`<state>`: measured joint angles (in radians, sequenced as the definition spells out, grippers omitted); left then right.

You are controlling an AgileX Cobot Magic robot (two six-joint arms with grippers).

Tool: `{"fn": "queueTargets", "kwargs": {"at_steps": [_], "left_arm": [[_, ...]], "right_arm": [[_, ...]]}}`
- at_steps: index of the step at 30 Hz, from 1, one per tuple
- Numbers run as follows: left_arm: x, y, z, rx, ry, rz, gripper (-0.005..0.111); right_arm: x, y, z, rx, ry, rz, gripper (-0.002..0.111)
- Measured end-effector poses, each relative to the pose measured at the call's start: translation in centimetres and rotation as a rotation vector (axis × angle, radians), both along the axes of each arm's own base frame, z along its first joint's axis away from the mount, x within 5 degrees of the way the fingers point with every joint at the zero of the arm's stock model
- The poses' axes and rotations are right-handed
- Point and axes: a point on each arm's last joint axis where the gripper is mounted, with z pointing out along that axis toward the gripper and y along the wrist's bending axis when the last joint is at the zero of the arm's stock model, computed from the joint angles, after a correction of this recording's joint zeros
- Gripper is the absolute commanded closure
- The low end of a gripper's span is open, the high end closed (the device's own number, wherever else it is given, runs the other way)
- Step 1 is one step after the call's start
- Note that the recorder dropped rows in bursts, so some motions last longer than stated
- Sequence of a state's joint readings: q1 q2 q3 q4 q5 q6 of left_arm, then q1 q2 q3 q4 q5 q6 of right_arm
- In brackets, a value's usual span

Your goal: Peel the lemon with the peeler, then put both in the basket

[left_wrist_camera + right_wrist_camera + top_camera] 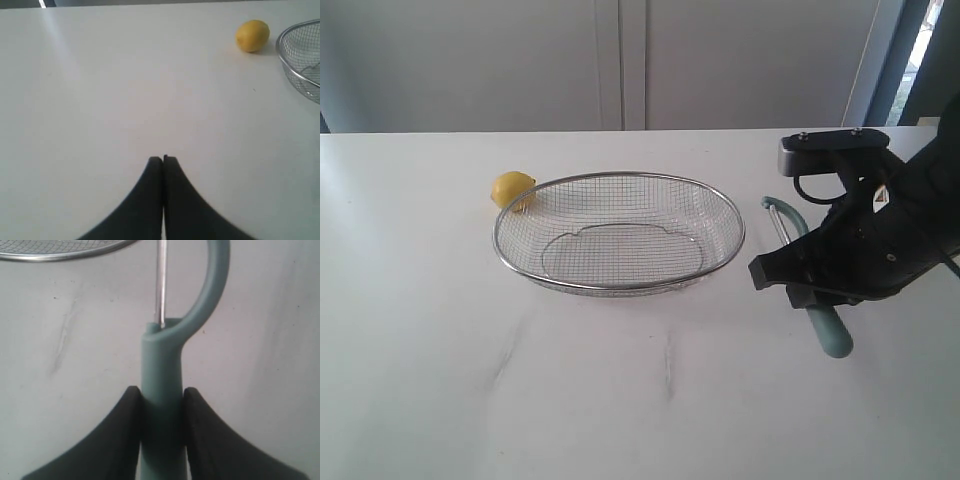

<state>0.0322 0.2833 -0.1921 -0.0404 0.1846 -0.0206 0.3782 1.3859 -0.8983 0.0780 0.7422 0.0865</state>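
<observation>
The yellow lemon (511, 188) rests on the white table against the far left rim of the wire mesh basket (620, 284), which holds nothing. The lemon (252, 35) and a piece of the basket rim (290, 65) also show in the left wrist view. To the right of the basket hangs the pale teal peeler (830, 330), its curved head pointing away. My right gripper (161, 394) is shut on the peeler handle (161, 365), both fingers pressed against its sides. My left gripper (163, 159) is shut on nothing, high over bare table well short of the lemon; it does not show in the exterior view.
The white table top (620, 400) has faint grey streaks. A pale wall with cabinet panels (620, 60) runs behind the table's far edge. The right arm's black body (880, 230) hangs over the table's right side.
</observation>
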Motion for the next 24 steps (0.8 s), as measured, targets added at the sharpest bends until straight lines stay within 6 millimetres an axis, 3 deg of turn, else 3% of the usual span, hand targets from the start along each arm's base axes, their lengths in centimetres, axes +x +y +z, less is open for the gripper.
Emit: {"fn": "queueTargets", "kwargs": {"at_steps": [4, 9, 11, 13, 17, 24], "left_arm": [[1.5, 0.0, 1.2, -0.002, 0.066, -0.001, 0.107], [5.0, 0.2, 3.2, -0.002, 0.168, -0.002, 0.107], [7.5, 0.2, 4.2, 0.020, 0.217, -0.016, 0.107], [10.9, 0.3, 4.6, 0.031, 0.301, -0.028, 0.107], [14.9, 0.4, 4.9, 0.053, 0.371, -0.049, 0.107], [18.4, 0.3, 5.0, 0.069, 0.523, -0.112, 0.107]], "right_arm": [[0.0, 0.0, 0.0, 0.000, 0.000, 0.000, 0.108], [0.0, 0.0, 0.0, 0.000, 0.000, 0.000, 0.108], [0.0, 0.0, 0.0, 0.000, 0.000, 0.000, 0.108], [0.0, 0.0, 0.0, 0.000, 0.000, 0.000, 0.108], [0.0, 0.0, 0.0, 0.000, 0.000, 0.000, 0.108], [0.0, 0.0, 0.0, 0.000, 0.000, 0.000, 0.108]]}}
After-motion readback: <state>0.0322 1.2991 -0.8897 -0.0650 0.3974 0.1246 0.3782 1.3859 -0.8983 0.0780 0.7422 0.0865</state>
